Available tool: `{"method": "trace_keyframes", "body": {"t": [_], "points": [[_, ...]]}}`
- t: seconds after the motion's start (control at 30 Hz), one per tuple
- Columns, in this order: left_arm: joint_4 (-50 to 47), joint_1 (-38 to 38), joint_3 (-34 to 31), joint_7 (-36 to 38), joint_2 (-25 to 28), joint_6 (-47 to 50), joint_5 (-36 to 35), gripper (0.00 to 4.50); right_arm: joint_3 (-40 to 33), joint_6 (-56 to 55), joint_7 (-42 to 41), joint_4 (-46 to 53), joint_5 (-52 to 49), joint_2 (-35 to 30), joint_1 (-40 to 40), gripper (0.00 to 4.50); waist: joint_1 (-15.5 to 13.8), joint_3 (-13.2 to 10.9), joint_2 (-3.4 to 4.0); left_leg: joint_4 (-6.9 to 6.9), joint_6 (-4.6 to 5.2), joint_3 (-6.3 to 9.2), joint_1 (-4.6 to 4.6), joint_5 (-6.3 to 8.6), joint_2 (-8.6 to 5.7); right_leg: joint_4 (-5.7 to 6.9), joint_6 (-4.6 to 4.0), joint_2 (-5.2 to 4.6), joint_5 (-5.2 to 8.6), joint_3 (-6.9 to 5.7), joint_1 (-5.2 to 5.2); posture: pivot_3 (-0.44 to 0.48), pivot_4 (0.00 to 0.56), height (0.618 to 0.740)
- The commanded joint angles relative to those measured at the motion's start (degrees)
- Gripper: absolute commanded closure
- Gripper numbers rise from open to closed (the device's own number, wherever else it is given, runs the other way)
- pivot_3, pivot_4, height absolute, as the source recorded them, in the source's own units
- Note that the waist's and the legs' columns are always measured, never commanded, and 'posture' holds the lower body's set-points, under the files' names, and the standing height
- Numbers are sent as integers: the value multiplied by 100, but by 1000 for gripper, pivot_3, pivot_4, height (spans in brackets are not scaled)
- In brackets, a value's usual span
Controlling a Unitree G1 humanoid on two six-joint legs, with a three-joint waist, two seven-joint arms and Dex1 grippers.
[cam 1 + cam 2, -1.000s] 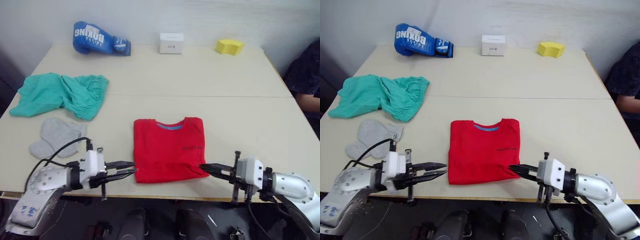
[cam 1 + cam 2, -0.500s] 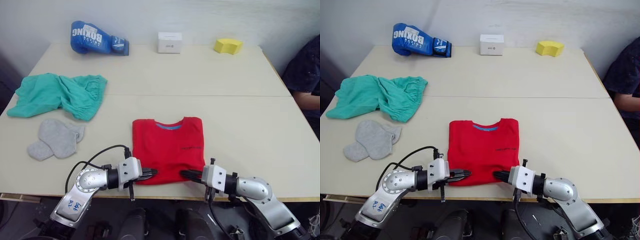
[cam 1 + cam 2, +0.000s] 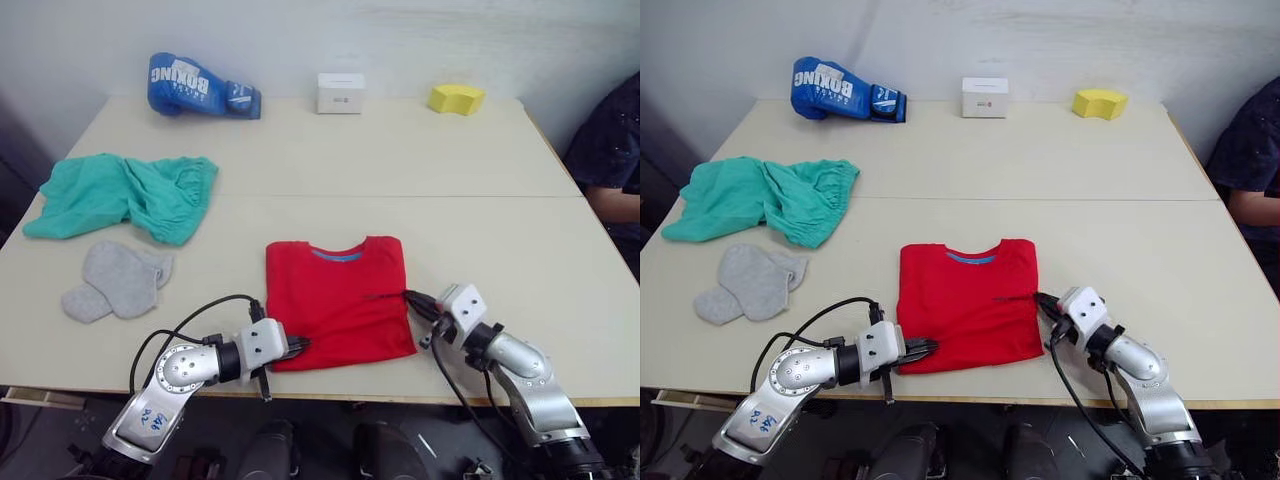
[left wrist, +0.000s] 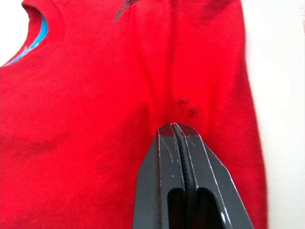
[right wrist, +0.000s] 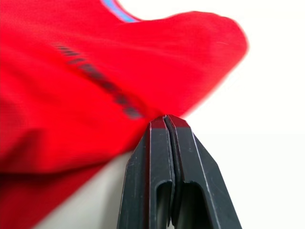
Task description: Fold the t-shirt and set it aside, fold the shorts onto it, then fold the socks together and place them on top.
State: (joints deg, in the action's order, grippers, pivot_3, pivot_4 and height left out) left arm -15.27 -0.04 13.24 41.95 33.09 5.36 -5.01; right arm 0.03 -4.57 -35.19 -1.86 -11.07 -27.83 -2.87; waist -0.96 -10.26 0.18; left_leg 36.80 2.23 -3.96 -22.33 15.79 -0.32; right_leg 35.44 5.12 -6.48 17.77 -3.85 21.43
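right gripper (image 3: 411,297) moved from t-shirt (image 3: 338,300) hem up to side edge

Both arms are silver-grey metal with rounded joints and white box-shaped wrist blocks. Looping black cables run along each. The left gripper (image 3: 297,345) and right gripper (image 3: 413,299) each have two slim black fingers. Blue handwritten marks sit on the left forearm.

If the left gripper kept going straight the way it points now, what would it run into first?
The left gripper, fingers shut, already sits at the near left corner of the t-shirt; going on, it would likely push into that red cloth first.
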Motion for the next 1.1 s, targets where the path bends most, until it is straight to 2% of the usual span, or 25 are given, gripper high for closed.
{"method": "trace_keyframes", "body": {"t": [0.03, 0.13, 0.23, 0.37, 0.53, 0.8, 0.93, 1.0, 1.1], "points": [[357, -10, -55, 93, -85, -231, -54, 4469, -306, -81, 11, 201, -265, 72, -65, 4500, -1, 1, 2, 0, 0, 0, -1, 0, 0, 0, 0, 0, 0, 0, 0, 0, 150, 740], [191, 51, -313, 438, -204, -557, -657, 4469, -183, 120, -231, 809, -552, 118, -121, 4500, 33, -3, 5, -1, 1, 0, -8, 0, 0, 2, 0, 0, 0, 0, 10, 0, 150, 740], [88, 149, -668, 332, -449, -366, -1151, 4469, 224, 424, -529, 1272, -606, 135, -212, 4500, 108, -5, 2, -4, 1, 0, -16, 0, 1, -1, -1, 0, 1, -1, 17, 0, 150, 740], [359, 366, -669, 312, -464, -225, -970, 4469, 829, 370, -826, 1049, -166, 156, -483, 4500, 118, -10, -6, -6, 2, 1, -16, -1, 2, -1, 0, 0, 1, -7, 17, 0, 150, 740], [924, 386, -309, 221, -348, -331, -242, 4469, 1055, 48, -859, -160, 288, 297, -1076, 4500, 119, -13, -12, -5, 2, -3, -15, -1, 0, -4, 1, 0, 0, -10, 16, 0, 150, 740], [967, 173, -95, 269, -249, -344, -7, 4469, 719, -1068, -980, -2806, 608, 67, -2389, 4500, 125, -6, -11, -6, -1, 0, -3, 1, 0, -6, 1, 0, 0, -9, 4, 0, 150, 740], [1117, 269, -202, 396, -202, -609, -109, 4469, 345, -1317, -261, -4241, 709, 157, -3199, 4500, 154, -6, -10, -11, -2, -1, -3, 0, 0, -6, 0, 0, 1, -9, 5, 0, 150, 740], [1188, 399, -308, 522, -227, -722, -283, 4469, 203, -1452, -207, -4586, 637, 212, -3408, 4500, 162, -6, -10, -12, -3, -1, -4, 0, 0, -6, -1, 0, 1, -11, 6, 0, 150, 740], [1221, 711, -581, 602, -326, -650, -650, 4469, -11, -1484, -797, -4405, 248, 223, -3416, 4500, 172, -8, -10, -19, -3, -1, -7, -1, 0, -9, 0, 0, 1, -12, 8, 0, 150, 740]]}}
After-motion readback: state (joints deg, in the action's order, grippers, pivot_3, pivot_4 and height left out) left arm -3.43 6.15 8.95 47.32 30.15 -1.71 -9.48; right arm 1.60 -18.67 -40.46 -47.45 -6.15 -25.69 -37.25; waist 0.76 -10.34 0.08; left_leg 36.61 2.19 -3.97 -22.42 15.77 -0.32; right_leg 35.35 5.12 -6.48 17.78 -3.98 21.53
